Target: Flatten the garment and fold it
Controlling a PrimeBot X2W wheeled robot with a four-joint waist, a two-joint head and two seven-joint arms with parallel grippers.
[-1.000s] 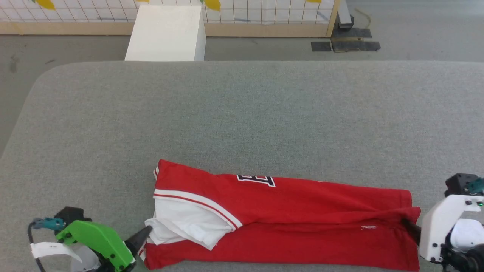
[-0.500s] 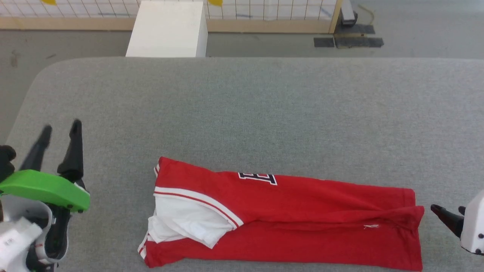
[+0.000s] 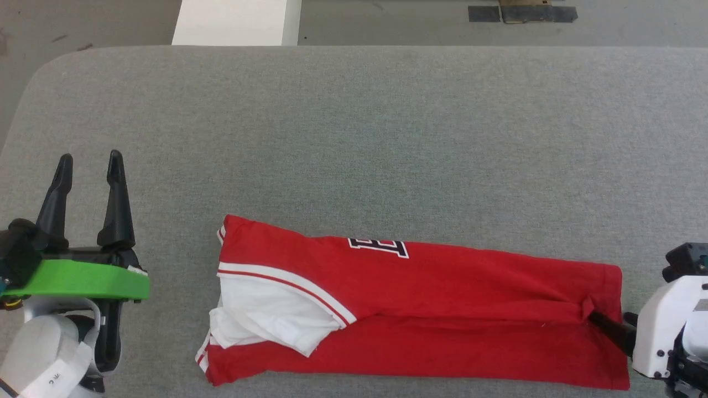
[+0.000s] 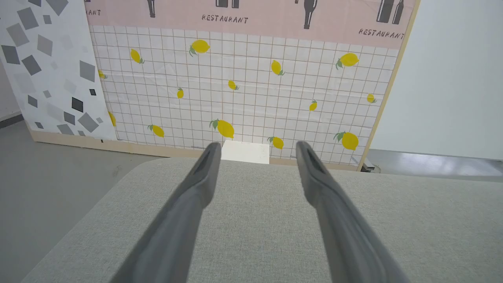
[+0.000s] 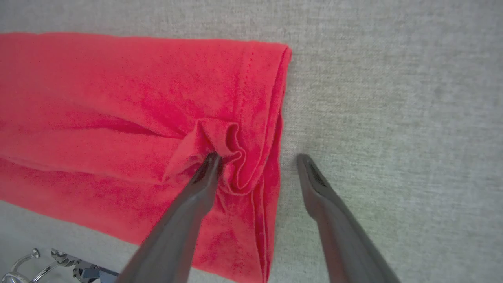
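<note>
On grey table [image 3: 354, 138], folded garment [image 3: 442, 309]

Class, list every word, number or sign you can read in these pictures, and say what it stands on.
"RESTAURANT": twice in full on the pink panel, by bottle signs.
Black white-edged letters on the garment: cut by a fold, unreadable.
Mark on the white forearm: too small to read.
</note>
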